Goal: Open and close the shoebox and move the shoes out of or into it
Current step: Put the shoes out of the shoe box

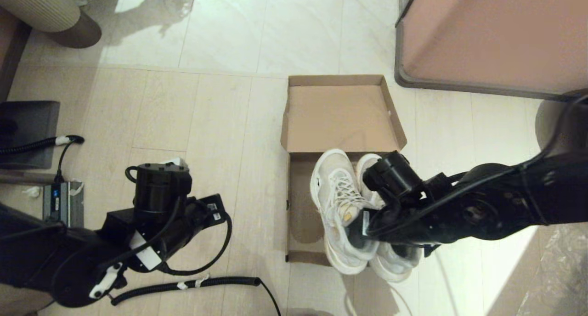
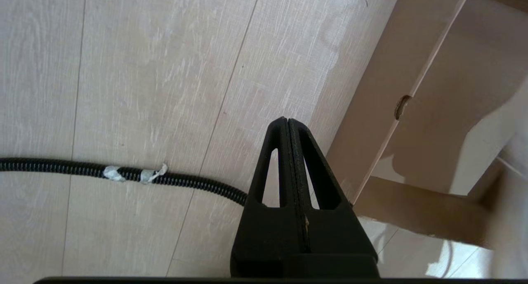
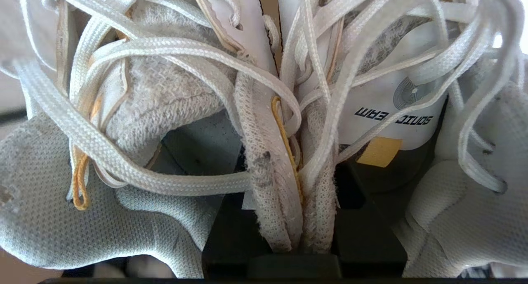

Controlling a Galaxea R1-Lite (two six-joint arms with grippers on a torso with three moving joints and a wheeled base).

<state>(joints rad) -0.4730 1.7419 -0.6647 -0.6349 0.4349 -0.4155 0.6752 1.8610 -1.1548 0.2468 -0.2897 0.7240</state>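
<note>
Our right hand (image 3: 303, 218) was clamped on the adjoining inner collars of both sneakers (image 1: 349, 215), carrying the pair over the right half of the open shoebox (image 1: 298, 201), whose lid lay folded back on the floor; heels overhung the near wall. Whether the pair was going in or coming out, we judged it best to keep both collars pinched evenly and clear that wall before any sideways travel. Only the right wrist view showed the pinch and tangled laces (image 3: 173, 181); the left wrist view showed our left hand (image 2: 288, 125) fully closed, empty, parked beside the box.
</note>
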